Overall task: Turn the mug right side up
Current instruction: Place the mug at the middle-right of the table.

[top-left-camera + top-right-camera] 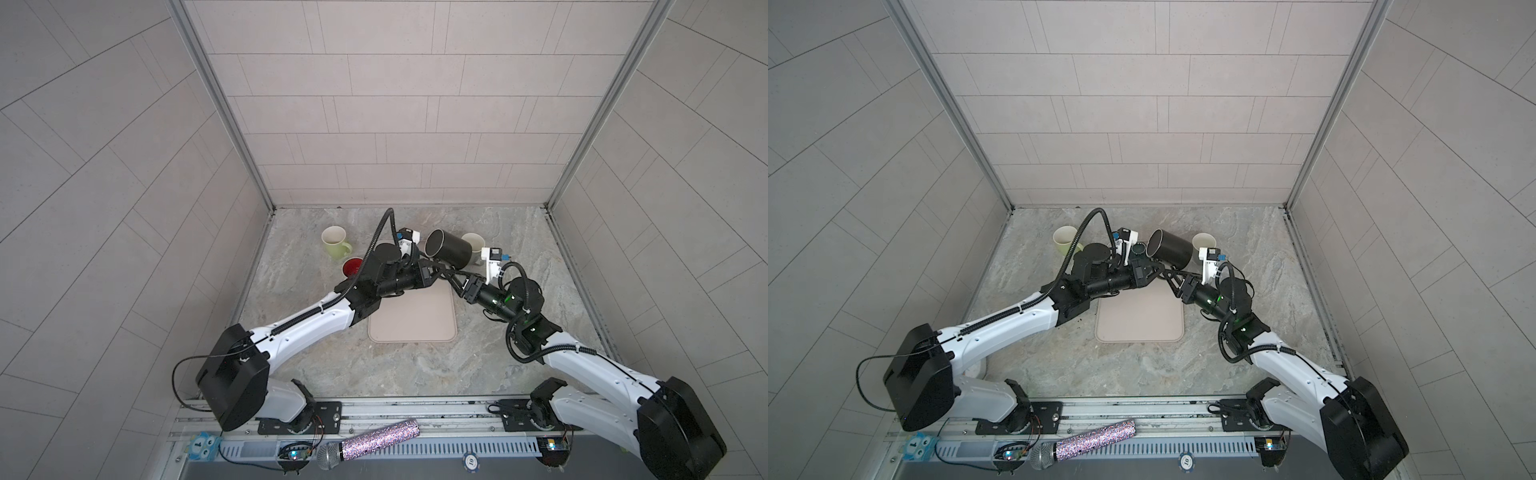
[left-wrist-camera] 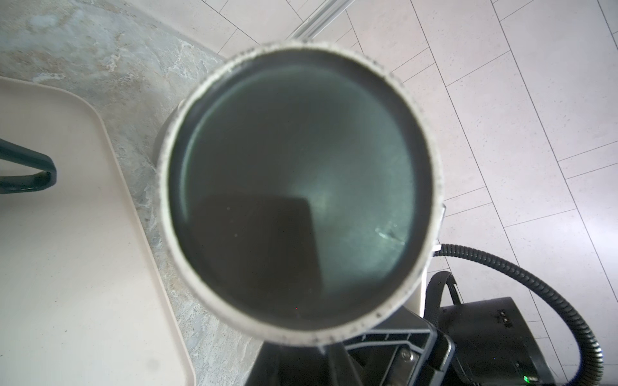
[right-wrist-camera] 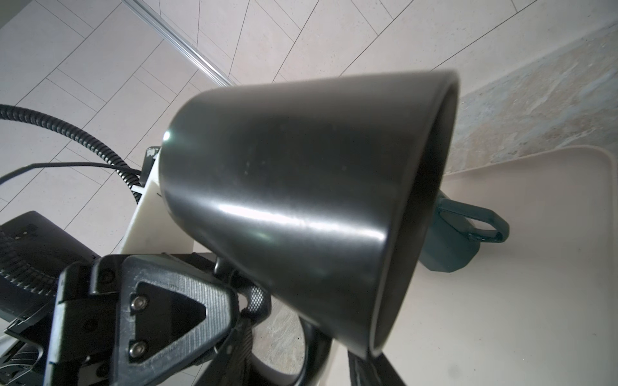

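Note:
The black mug (image 1: 449,248) hangs in the air above the far edge of the beige tray (image 1: 411,320), lying on its side with its base toward the left arm. In the left wrist view its round pale-ringed end (image 2: 297,187) fills the picture. My left gripper (image 1: 436,269) is shut on the handle under the mug. One of the left gripper's pads (image 3: 257,300) shows against the handle (image 3: 314,347) in the right wrist view. My right gripper (image 1: 452,279) comes in from the right, its fingers apart on either side of that handle; I cannot tell whether they touch it.
A teal mug (image 3: 461,240) stands on the tray below the black one. A green mug (image 1: 334,243) and a red mug (image 1: 352,266) sit at the back left, and a cream mug (image 1: 474,242) stands behind the black mug. A glittery microphone (image 1: 370,442) lies on the front rail.

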Motion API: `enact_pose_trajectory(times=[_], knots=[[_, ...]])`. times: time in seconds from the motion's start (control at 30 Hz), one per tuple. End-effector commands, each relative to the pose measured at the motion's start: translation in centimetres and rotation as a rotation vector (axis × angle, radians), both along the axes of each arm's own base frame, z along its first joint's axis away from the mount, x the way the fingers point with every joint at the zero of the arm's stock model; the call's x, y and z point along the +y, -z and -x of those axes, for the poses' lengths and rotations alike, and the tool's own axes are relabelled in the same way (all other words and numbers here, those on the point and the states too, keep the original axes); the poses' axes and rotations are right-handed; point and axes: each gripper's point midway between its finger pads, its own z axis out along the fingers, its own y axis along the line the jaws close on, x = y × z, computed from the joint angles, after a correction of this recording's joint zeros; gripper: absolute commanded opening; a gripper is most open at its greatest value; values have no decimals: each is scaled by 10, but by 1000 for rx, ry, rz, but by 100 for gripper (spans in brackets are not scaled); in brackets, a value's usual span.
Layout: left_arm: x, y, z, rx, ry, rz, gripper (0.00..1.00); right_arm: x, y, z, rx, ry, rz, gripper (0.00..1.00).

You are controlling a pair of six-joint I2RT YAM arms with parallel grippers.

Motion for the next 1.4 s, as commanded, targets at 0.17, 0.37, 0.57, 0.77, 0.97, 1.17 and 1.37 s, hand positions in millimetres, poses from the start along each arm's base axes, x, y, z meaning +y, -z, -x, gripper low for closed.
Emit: enact_pose_trajectory(times=[0.17, 0.37, 0.57, 0.77, 0.97, 1.17, 1.37], knots=[[-18, -35, 23, -65, 135, 144, 0, 9, -51, 16, -191, -81, -50, 50], [-22, -35, 28, -61, 165, 159, 0, 10, -58, 18, -220, -88, -49, 57], [-26, -39, 31, -41, 192, 186, 0, 13, -69, 19, -251, -109, -83, 55], [-27, -38, 33, -27, 209, 188, 0, 14, -79, 19, -287, -117, -88, 31], [-28, -33, 29, -4, 212, 192, 0, 16, -81, 19, -293, -126, -96, 25], [-23, -27, 19, 7, 191, 187, 0, 16, -79, 18, -287, -127, -91, 14], [-15, -21, 9, 13, 161, 166, 0, 16, -77, 18, -283, -127, -83, 12]])
